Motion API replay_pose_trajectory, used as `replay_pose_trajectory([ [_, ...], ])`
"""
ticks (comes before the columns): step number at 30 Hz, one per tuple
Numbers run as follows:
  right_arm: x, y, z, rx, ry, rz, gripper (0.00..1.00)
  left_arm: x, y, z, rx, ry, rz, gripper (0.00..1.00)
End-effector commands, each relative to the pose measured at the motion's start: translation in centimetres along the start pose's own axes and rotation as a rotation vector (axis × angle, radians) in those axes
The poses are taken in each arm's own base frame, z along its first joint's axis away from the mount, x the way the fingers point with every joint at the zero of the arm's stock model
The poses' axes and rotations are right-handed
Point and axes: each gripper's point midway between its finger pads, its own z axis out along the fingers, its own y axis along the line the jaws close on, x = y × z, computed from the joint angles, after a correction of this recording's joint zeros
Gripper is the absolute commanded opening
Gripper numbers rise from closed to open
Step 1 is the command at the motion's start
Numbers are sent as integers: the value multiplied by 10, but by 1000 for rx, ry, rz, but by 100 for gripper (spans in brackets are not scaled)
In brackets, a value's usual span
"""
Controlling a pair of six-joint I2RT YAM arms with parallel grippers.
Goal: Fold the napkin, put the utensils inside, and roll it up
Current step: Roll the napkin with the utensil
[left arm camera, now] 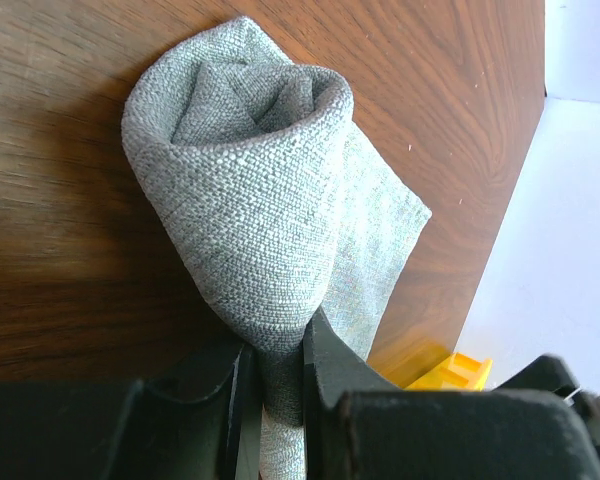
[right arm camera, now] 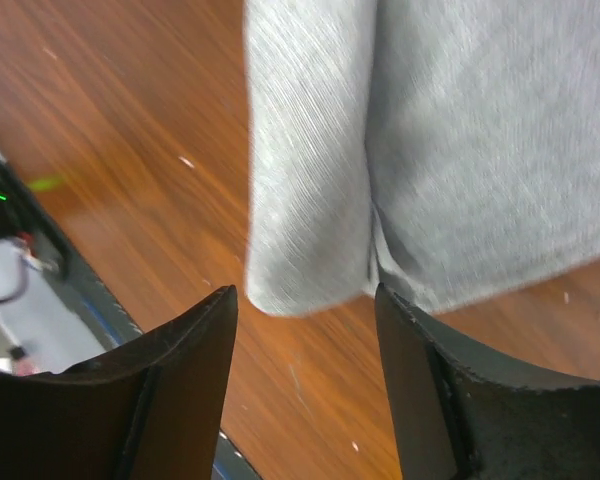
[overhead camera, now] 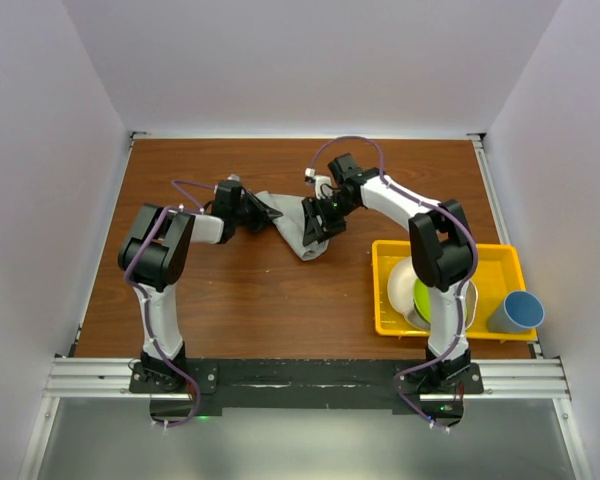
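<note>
The light grey napkin (overhead camera: 295, 228) lies rolled and bunched on the wooden table between both arms. In the left wrist view it (left arm camera: 250, 210) forms a loose roll with an open end, and my left gripper (left arm camera: 277, 380) is shut on its lower end. My left gripper (overhead camera: 263, 214) is at the napkin's left side. My right gripper (overhead camera: 313, 228) hovers at its right end; in the right wrist view the jaws (right arm camera: 305, 300) stand open just above the rolled end of the napkin (right arm camera: 380, 150). The spoon is hidden.
A yellow tray (overhead camera: 500, 262) at the right holds a white bowl (overhead camera: 405, 285) and a green item (overhead camera: 421, 296). A blue cup (overhead camera: 516, 312) stands at the tray's right corner. White walls close in the table.
</note>
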Motion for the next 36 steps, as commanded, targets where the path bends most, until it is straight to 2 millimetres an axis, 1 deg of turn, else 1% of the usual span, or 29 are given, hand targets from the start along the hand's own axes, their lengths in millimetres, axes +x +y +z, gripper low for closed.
replay_pose_trajectory([
  [1, 23, -17, 5, 102, 47, -78, 56, 9, 45, 2, -135, 20, -32, 0],
  [4, 24, -17, 13, 93, 39, -70, 52, 9, 46, 2, -139, 24, -37, 0],
  [6, 18, -23, 15, 135, 27, -76, 51, 10, 45, 1, -135, 29, -35, 0],
  [7, 18, -27, 15, 161, 31, -75, 46, 10, 44, 1, -136, 30, -32, 0],
  [8, 17, -38, 13, 226, 32, -73, 42, 9, 44, 1, -138, 33, -31, 0],
  [11, 19, -51, 7, 320, 43, -63, 26, 9, 46, 0, -146, 44, -25, 0],
  [12, 19, -51, 5, 323, 41, -69, 24, 9, 47, -1, -150, 44, -26, 0],
  [13, 18, -51, 2, 327, 32, -71, 24, 9, 47, -2, -149, 44, -22, 0],
  [14, 16, -45, -3, 325, 21, -76, 24, 8, 48, -3, -151, 42, -23, 0],
  [15, 9, -33, -11, 311, -4, -91, 24, 9, 48, -3, -150, 44, -22, 0],
  [16, 4, -24, -16, 299, -25, -99, 27, 9, 48, -3, -151, 46, -22, 0],
  [17, -6, -13, -21, 281, -52, -111, 33, 9, 47, -3, -145, 44, -22, 0],
  [18, -11, 5, -23, 231, -69, -115, 36, 9, 47, -2, -143, 44, -30, 0],
  [19, -17, 15, -25, 205, -87, -120, 38, 10, 48, -2, -141, 45, -32, 0],
  [20, -30, 26, -28, 173, -124, -125, 40, 9, 47, -1, -136, 44, -34, 0],
  [21, -34, 35, -27, 133, -135, -104, 41, 9, 46, -1, -135, 43, -35, 0],
  [22, -38, 38, -26, 120, -146, -96, 41, 8, 45, -1, -135, 43, -37, 0],
  [23, -46, 40, -24, 104, -175, -99, 41, 9, 45, -1, -137, 46, -38, 0],
  [24, -47, 43, -19, 82, -178, -79, 40, 8, 45, -1, -139, 45, -37, 0],
  [25, -43, 42, -7, 48, -148, -65, 37, 7, 44, -1, -137, 42, -35, 0],
  [27, -42, 41, 2, 38, -131, -62, 31, 8, 44, -1, -140, 44, -36, 0],
  [28, -40, 37, 8, 37, -121, -58, 31, 7, 44, -2, -140, 42, -38, 0],
  [30, -32, 29, 15, 51, -104, -50, 29, 8, 45, -2, -149, 39, -45, 0],
  [31, -29, 23, 17, 73, -104, -48, 28, 9, 46, -3, -149, 44, -51, 0],
  [32, -19, 15, 21, 93, -85, -40, 28, 9, 45, -2, -145, 43, -55, 0],
  [33, -14, 9, 23, 109, -76, -45, 28, 9, 45, -2, -143, 45, -59, 0],
  [34, -4, 1, 27, 129, -55, -41, 27, 10, 45, -2, -144, 47, -61, 0],
  [36, 4, -14, 31, 185, -39, -46, 27, 9, 45, -3, -149, 48, -63, 0],
])
